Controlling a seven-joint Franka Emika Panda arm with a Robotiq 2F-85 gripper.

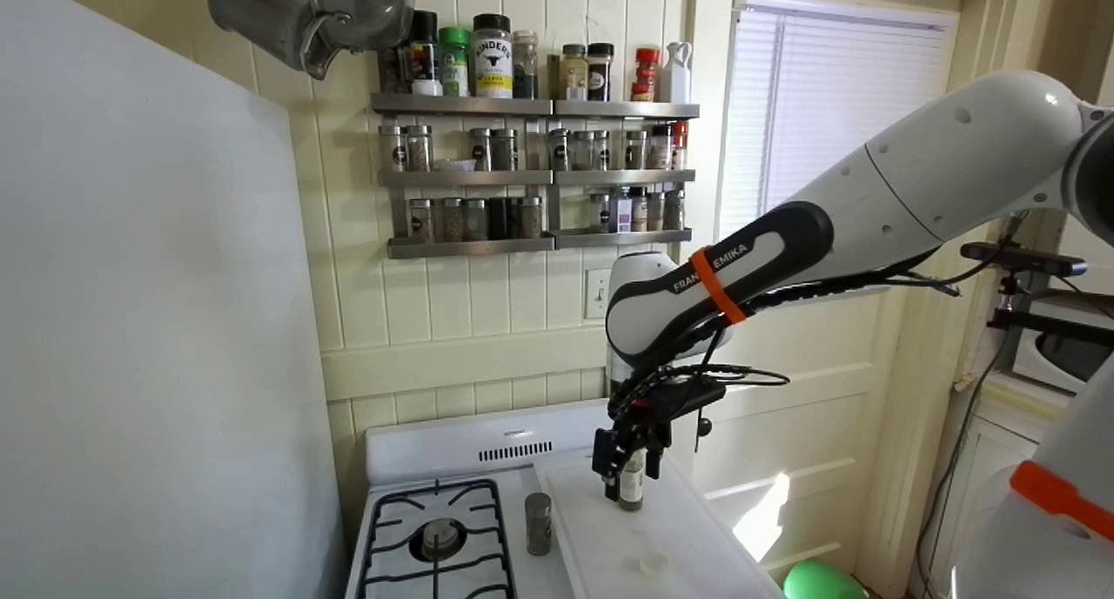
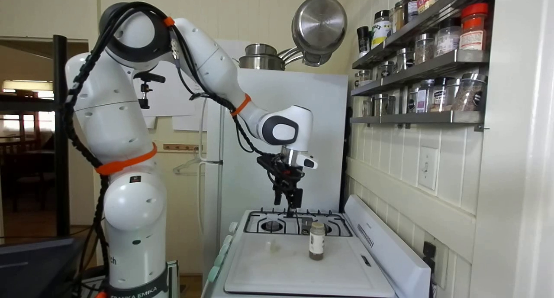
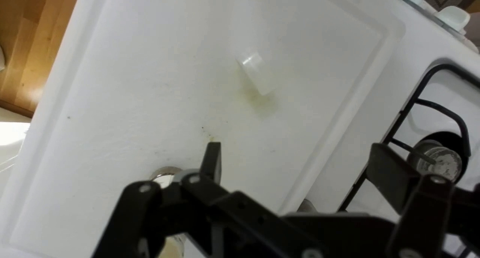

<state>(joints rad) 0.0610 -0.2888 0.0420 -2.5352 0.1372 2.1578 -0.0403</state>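
My gripper point(image 3: 300, 164) stands open above the stove, its fingers point(image 3: 212, 162) wide apart with nothing between them. In both exterior views the gripper point(image 1: 633, 475) point(image 2: 287, 202) points down. A glass jar with a white label point(image 1: 632, 486) point(image 2: 317, 241) stands upright on the white stove cover point(image 2: 277, 272). In the wrist view that jar point(image 3: 165, 177) is mostly hidden behind the left finger. A grey-topped jar point(image 1: 539, 525) point(image 2: 306, 224) stands between cover and burner grate; only a sliver of this jar point(image 3: 307, 206) shows below the jaws. A small clear cup point(image 3: 258, 73) lies on the cover.
Black burner grates point(image 1: 439, 538) lie beside the cover. A yellowish stain point(image 3: 260, 100) spreads by the cup. The stove's back panel point(image 1: 487, 438) and wall racks of spice jars point(image 1: 540, 177) rise behind. A refrigerator point(image 2: 277, 137) stands past the burners; a pan point(image 2: 320, 25) hangs above.
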